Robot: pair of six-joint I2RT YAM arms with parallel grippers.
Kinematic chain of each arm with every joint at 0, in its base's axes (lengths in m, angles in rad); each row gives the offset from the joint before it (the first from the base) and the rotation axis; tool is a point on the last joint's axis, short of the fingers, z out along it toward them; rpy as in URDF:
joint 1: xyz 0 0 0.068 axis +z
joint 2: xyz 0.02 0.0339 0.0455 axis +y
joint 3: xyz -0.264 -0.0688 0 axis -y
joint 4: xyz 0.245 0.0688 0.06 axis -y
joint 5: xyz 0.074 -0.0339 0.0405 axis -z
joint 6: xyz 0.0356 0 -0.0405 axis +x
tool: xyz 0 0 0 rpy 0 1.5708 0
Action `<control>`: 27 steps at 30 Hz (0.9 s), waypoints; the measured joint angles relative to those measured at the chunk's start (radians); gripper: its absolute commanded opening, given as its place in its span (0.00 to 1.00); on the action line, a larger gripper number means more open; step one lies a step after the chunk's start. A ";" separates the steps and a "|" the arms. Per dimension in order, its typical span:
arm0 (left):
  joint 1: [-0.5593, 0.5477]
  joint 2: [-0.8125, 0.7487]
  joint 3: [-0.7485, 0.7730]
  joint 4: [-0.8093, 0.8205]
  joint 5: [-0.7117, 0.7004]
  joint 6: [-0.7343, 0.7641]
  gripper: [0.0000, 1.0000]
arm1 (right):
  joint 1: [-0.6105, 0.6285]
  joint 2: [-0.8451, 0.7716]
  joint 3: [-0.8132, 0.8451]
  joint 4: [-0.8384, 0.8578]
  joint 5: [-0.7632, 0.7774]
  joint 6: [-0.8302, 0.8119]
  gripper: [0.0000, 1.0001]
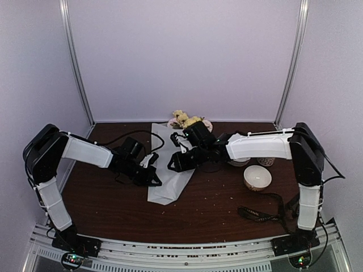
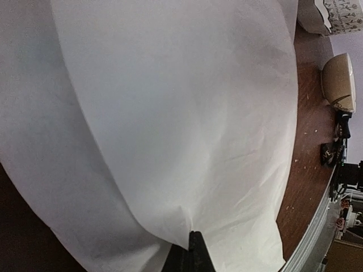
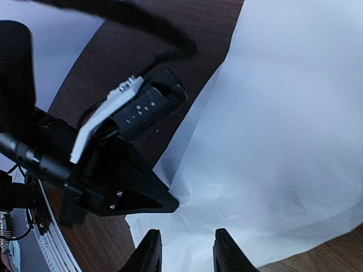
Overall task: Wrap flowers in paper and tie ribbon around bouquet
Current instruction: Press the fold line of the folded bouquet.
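Observation:
The pale paper (image 1: 170, 175) lies mid-table, folded over lengthwise. Yellow and pink flowers (image 1: 184, 118) stick out at its far end; their stems are hidden by the paper and the right arm. My left gripper (image 1: 155, 178) is shut on the paper's left fold, and the pinched sheet (image 2: 170, 124) fills the left wrist view above the closed tips (image 2: 195, 241). My right gripper (image 1: 173, 165) hovers open just over the paper (image 3: 283, 141), with nothing between its fingers (image 3: 148, 252). It faces the left gripper's tip (image 3: 161, 203). The dark ribbon (image 1: 262, 214) lies near the front right.
A white bowl (image 1: 257, 177) stands right of the paper, with two more bowls (image 1: 265, 161) behind it under the right forearm. Crumbs dot the brown table (image 1: 113, 209). The enclosure walls close in on the left, right and back.

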 measured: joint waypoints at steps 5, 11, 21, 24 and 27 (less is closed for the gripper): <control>0.003 -0.004 -0.004 0.003 -0.004 -0.003 0.02 | 0.000 0.159 0.036 0.014 -0.045 0.057 0.33; 0.010 -0.066 -0.003 -0.044 -0.004 0.035 0.31 | -0.008 0.224 0.081 0.012 -0.078 0.078 0.33; 0.188 -0.148 -0.053 -0.087 -0.068 0.052 0.30 | -0.001 0.227 0.103 -0.040 -0.072 0.063 0.33; 0.184 -0.061 -0.065 -0.064 -0.048 0.041 0.29 | 0.008 0.227 0.122 -0.058 -0.064 0.047 0.34; 0.175 -0.047 -0.067 -0.031 -0.016 0.038 0.28 | 0.022 0.228 0.134 -0.063 -0.061 0.042 0.34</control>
